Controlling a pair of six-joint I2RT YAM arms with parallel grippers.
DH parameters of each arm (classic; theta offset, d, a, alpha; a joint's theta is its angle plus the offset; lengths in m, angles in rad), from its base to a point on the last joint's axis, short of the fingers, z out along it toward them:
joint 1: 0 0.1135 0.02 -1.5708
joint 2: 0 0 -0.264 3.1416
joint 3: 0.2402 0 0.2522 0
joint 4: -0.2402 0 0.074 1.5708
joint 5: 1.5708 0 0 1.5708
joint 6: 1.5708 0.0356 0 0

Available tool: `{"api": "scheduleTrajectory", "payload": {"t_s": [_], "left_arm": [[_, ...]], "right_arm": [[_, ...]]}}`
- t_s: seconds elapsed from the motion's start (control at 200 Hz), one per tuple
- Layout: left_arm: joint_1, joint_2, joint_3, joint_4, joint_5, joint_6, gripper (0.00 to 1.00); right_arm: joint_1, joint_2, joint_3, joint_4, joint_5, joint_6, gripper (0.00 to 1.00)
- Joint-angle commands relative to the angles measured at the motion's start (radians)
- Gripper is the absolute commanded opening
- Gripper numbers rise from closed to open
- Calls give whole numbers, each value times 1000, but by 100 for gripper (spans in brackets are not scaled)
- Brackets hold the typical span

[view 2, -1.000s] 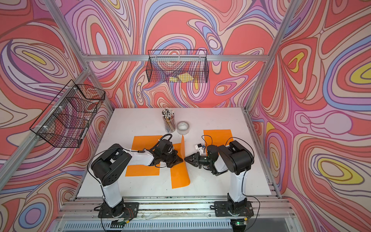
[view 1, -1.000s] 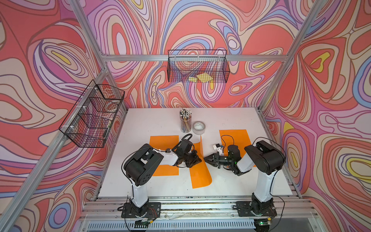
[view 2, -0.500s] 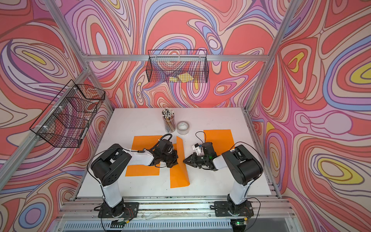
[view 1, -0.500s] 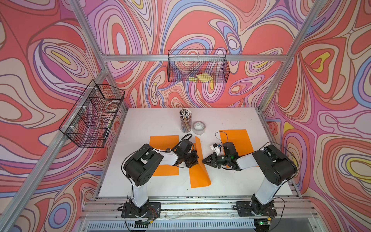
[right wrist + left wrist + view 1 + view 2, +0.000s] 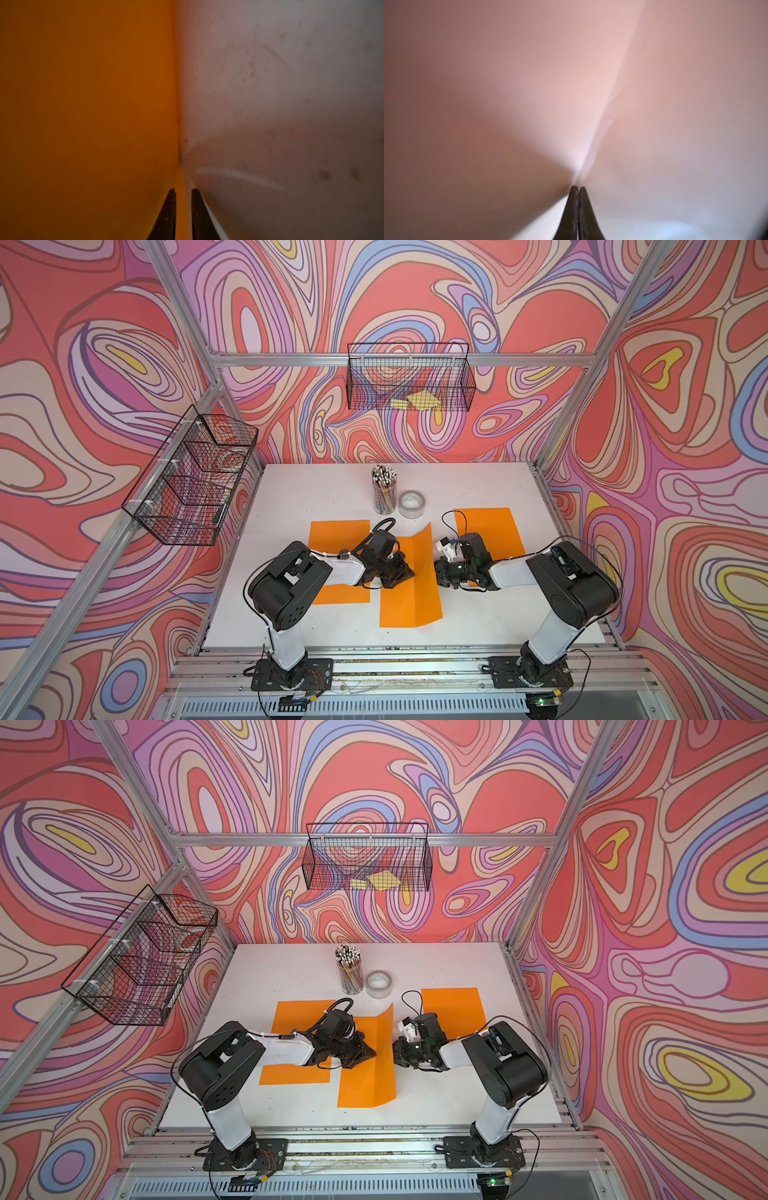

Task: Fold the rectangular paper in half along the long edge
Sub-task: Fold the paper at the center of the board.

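Orange paper (image 5: 411,605) lies mid-counter (image 5: 316,497), creased lengthwise, right half tilted up. Left jaws (image 5: 578,188) shut over its left half; right jaws (image 5: 182,190) a crack apart astride its right edge. Thin, light, floppy, prob. slippery: pinch long edge near midpoint.

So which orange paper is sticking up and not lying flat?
The middle orange paper: its right side lifts up along a crease. The left sheet and the right sheet lie flat.
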State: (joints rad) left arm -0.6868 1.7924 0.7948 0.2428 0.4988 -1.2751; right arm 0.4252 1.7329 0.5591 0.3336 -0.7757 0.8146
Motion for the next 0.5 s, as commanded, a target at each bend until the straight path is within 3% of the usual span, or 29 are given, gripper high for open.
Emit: {"api": "scheduleTrajectory", "payload": {"t_s": [0.0,0.31,0.391,0.496], "left_arm": [[6,-52,-8,-13,-27,12,10],[29,-112,-41,-14,-14,29,16],[55,-200,-52,-111,-39,74,17],[92,-328,-16,-388,-128,190,19]], "right_arm": [[3,16,12,-27,19,-24,18],[3,-3,13,-54,33,-35,17],[3,-3,10,-47,31,-31,17],[4,-4,12,-47,28,-28,17]]}}
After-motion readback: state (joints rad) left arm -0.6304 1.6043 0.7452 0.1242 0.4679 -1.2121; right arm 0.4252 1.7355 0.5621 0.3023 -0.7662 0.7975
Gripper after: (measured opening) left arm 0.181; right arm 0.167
